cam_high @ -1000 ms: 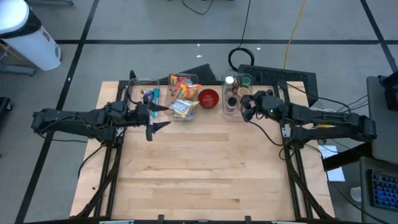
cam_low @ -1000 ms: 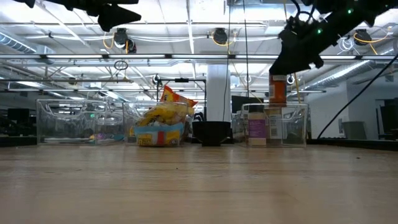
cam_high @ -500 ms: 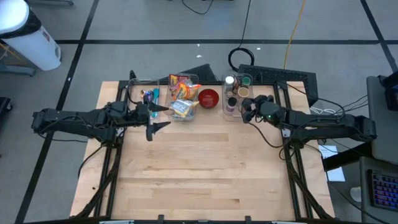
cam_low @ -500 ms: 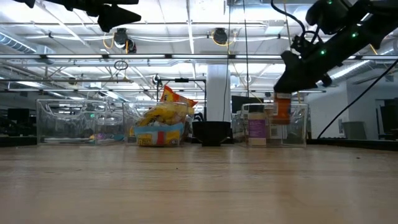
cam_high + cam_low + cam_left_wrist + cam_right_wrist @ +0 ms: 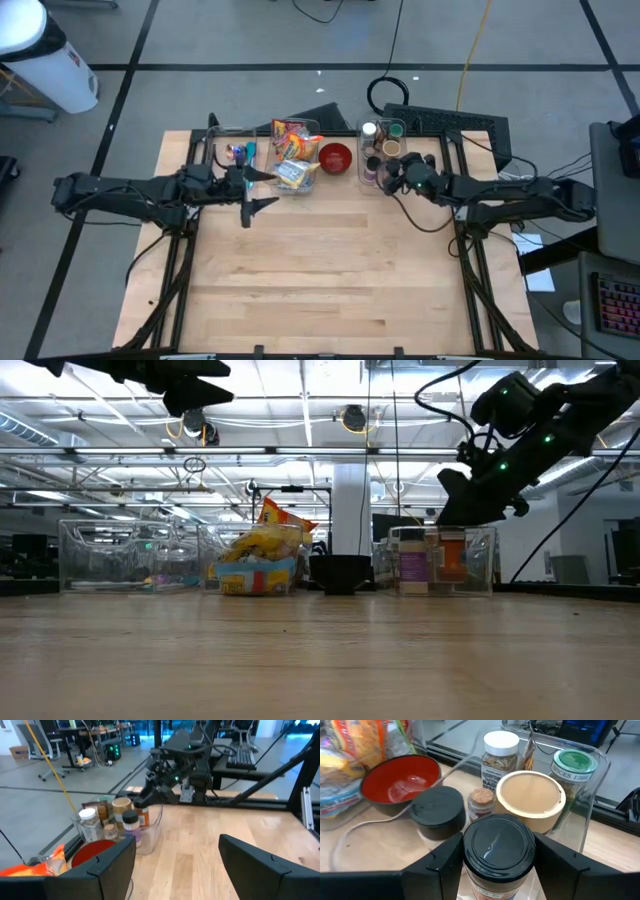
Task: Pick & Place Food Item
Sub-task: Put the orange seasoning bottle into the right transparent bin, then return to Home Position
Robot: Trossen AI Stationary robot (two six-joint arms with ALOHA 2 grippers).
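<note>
Right gripper [image 5: 492,865], upper right of the high view, clamps a black-lidded jar [image 5: 499,845] low inside the clear bin [image 5: 592,815] among other jars. I judge placing underway; next I release and lift. Left gripper [image 5: 258,190] hangs open.

Grey concrete floor [image 5: 250,40] marked with dark tape lines; light wooden tabletop [image 5: 320,270]; white ceiling beams with pendant lamps [image 5: 350,418].
</note>
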